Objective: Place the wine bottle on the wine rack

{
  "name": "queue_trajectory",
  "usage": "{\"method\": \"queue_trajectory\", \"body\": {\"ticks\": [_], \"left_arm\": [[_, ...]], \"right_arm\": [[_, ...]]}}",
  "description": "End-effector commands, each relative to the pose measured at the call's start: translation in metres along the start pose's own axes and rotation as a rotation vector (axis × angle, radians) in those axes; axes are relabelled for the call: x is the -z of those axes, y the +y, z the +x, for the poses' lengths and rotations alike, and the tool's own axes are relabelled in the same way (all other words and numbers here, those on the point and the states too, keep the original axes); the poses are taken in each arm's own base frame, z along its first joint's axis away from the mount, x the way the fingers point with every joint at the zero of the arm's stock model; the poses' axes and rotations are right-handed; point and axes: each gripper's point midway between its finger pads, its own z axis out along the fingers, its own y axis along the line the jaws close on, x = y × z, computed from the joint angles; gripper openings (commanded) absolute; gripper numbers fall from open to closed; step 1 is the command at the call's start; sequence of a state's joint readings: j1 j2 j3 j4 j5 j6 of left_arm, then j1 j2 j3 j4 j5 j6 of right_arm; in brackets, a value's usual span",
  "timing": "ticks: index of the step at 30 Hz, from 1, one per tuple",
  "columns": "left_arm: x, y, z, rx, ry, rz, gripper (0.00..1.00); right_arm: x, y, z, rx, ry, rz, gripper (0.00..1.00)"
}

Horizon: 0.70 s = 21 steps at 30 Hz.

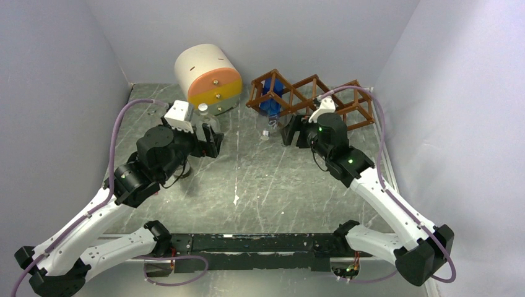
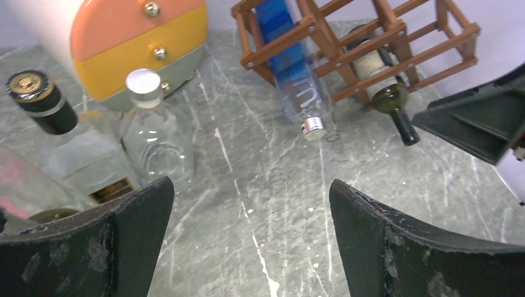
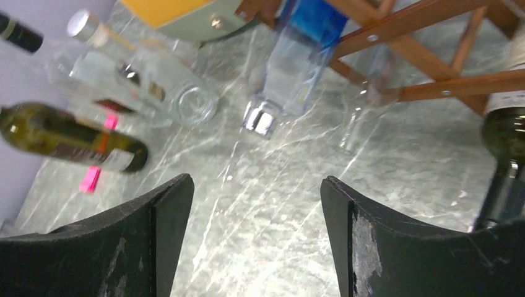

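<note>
The reddish-brown wine rack (image 1: 316, 99) (image 2: 359, 46) stands at the back right. A dark green wine bottle (image 2: 385, 83) (image 3: 504, 133) rests in its middle cell, neck pointing out toward the table. A blue-and-clear bottle (image 1: 270, 104) (image 2: 296, 74) (image 3: 297, 59) fills the left cell. My right gripper (image 1: 288, 131) (image 3: 255, 180) hovers just in front of the rack, open, with only bare table between its fingers. My left gripper (image 1: 213, 141) (image 2: 249, 185) is open too, high over the table to the left. Another green wine bottle (image 3: 71, 141) shows at the left of the right wrist view.
A round cream-and-orange drawer unit (image 1: 207, 77) (image 2: 133, 46) sits at the back left. In front of it are a clear bottle with a silver cap (image 2: 155, 133) (image 3: 133, 68) and a clear bottle with a black cap (image 2: 46, 105). Lavender walls close in on three sides.
</note>
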<state>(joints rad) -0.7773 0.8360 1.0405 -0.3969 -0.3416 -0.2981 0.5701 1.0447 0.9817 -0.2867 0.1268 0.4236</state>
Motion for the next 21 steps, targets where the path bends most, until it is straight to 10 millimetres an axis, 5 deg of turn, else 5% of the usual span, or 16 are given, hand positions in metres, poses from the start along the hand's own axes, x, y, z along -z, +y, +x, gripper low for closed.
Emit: {"method": "queue_trajectory", "body": {"ticks": [1, 8, 10, 21], "left_arm": [[0.005, 0.021, -0.001, -0.011, -0.007, -0.110, 0.99], [0.027, 0.027, -0.030, -0.001, -0.087, -0.119, 0.99], [0.036, 0.030, -0.044, -0.006, -0.125, -0.128, 0.99], [0.102, 0.047, -0.135, -0.015, -0.368, -0.171, 0.98]], "right_arm": [[0.004, 0.031, 0.011, 0.060, 0.052, -0.197, 0.77], [-0.022, 0.086, 0.020, 0.118, 0.052, -0.372, 0.75], [-0.029, 0.114, 0.015, 0.144, 0.026, -0.437, 0.75], [-0.070, 0.275, 0.053, 0.222, -0.079, -0.661, 0.74]]}}
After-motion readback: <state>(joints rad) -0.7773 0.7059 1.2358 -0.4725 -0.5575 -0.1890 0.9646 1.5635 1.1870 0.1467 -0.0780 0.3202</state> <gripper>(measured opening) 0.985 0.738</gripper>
